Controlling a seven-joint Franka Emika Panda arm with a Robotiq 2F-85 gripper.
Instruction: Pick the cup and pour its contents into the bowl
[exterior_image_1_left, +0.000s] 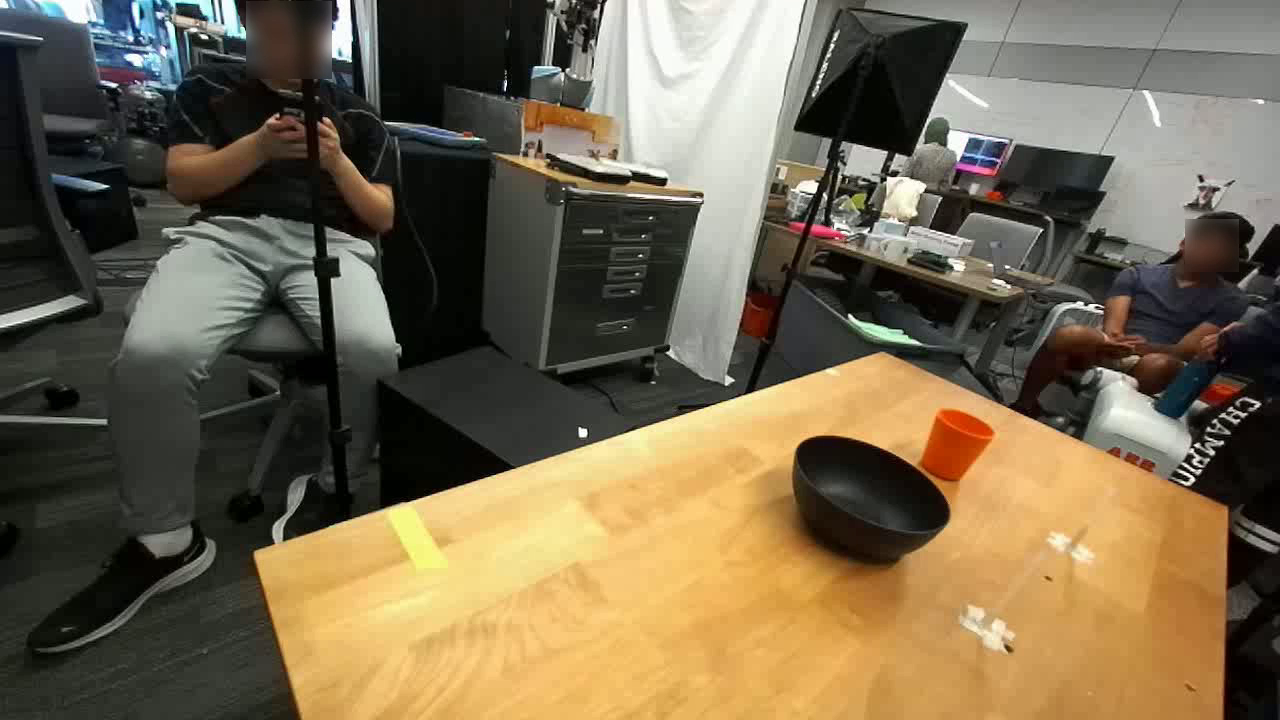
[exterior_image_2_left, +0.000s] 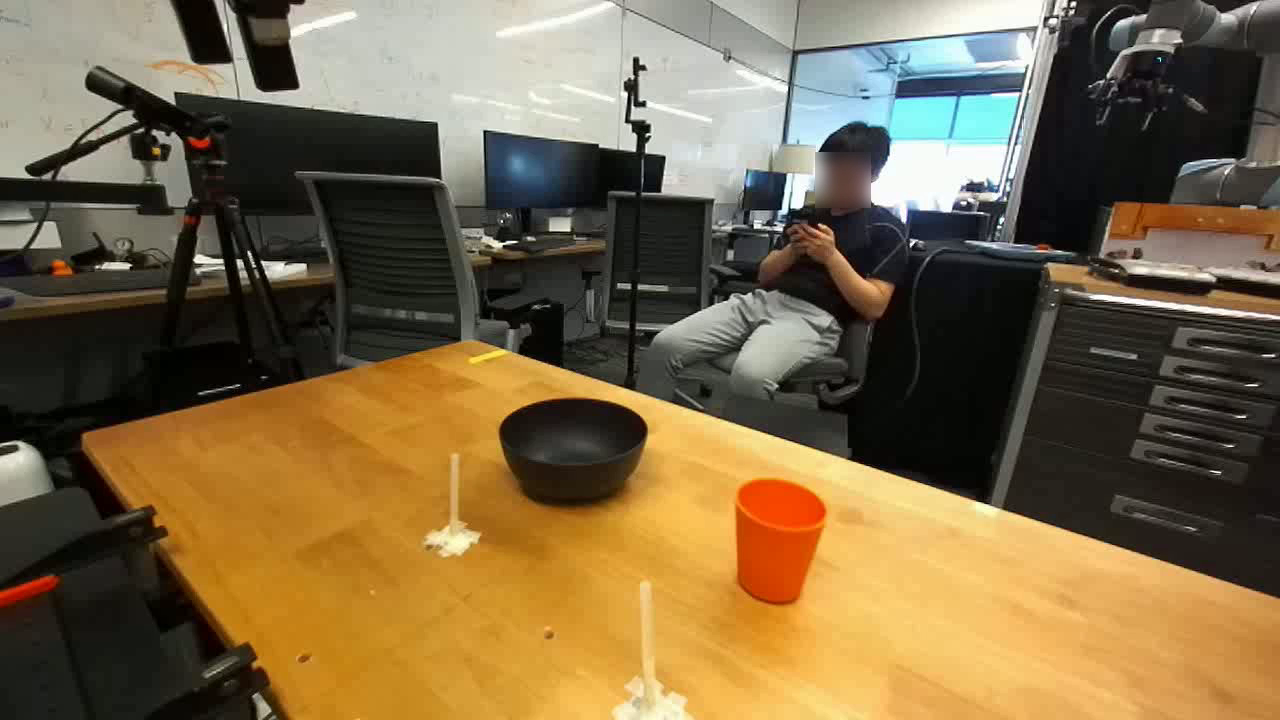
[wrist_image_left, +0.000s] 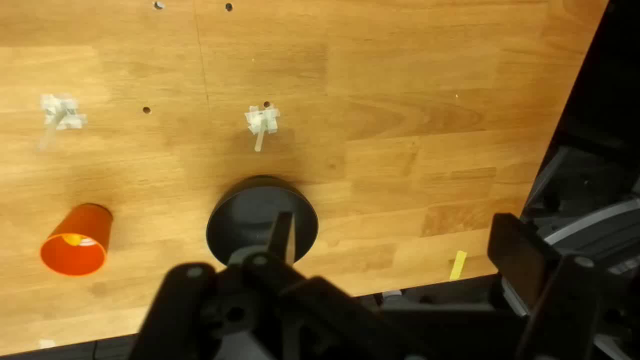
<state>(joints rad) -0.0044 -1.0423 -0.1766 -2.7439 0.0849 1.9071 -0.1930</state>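
Observation:
The orange-red cup (exterior_image_1_left: 957, 446) stands upright on the table beside the bowl, and also shows in an exterior view (exterior_image_2_left: 779, 545) and the wrist view (wrist_image_left: 92, 225). Inside it, the wrist view shows a small yellow and whitish patch (wrist_image_left: 73, 239), perhaps the contents; details are unclear. The black bowl (exterior_image_1_left: 868, 500) stands upright and looks empty; it also shows in an exterior view (exterior_image_2_left: 573, 455) and the wrist view (wrist_image_left: 245, 215). My gripper (wrist_image_left: 397, 240) is open and empty, high above the table. Its fingertips also show at the top of an exterior view (exterior_image_2_left: 237, 45).
The wooden table (exterior_image_1_left: 620, 600) bears two thin pale upright sticks, one near the bowl (exterior_image_2_left: 455, 495) and one near the cup (exterior_image_2_left: 647, 630), fixed with white tape. A yellow tape strip (exterior_image_1_left: 417, 537) lies by the table edge. A person (exterior_image_1_left: 270, 200) sits beyond the table.

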